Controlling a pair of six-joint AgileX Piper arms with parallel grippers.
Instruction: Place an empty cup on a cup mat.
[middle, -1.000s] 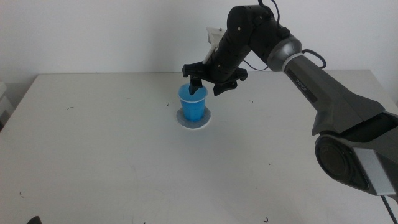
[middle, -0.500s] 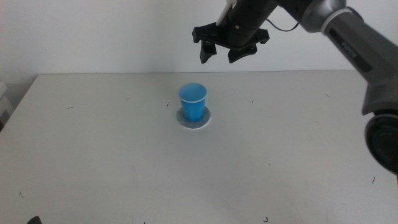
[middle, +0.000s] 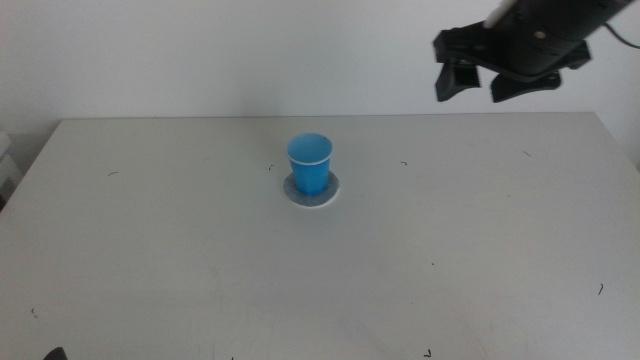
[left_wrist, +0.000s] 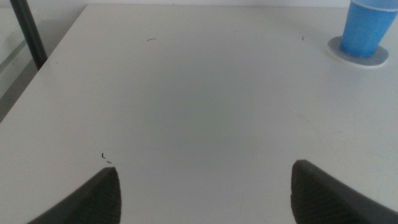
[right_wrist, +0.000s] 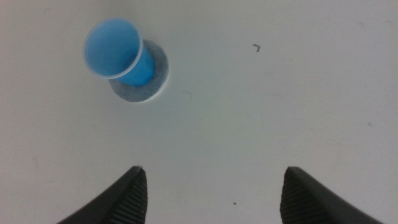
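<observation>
Middle view: small bright blue tapered plastic cup (middle: 310, 164) stands upright on the flat round grey cup mat with white edge (middle: 312, 192), mid white tabletop (middle: 150, 250). Cup sits slightly toward the mat's far-left side, so more mat shows at front right; it's within the disc as far as I can tell. Right claw (middle: 480, 82) is high at upper right, well apart from the cup, jaws spread, carrying nothing. Only the tip of the left claw is in this view, at the bottom left edge.

Left wrist view: left claw (left_wrist: 205, 186) waits low over the near-left tabletop, jaws wide apart, empty. Cup and mat are visible at the far corner, well away.

Right wrist view: looks straight down. Cup interior is plain blue, empty. Grey mat shows as a crescent on one side of the cup base. Right jaws are released, nothing between them, and the cup lies off to the side of the gap.

Judgement: placement looks done; the step in hand is retreat. To do it well: stay high, don't sweep over the rim, keep jaws apart, park clear. No re-grasp needed unless centring matters.
</observation>
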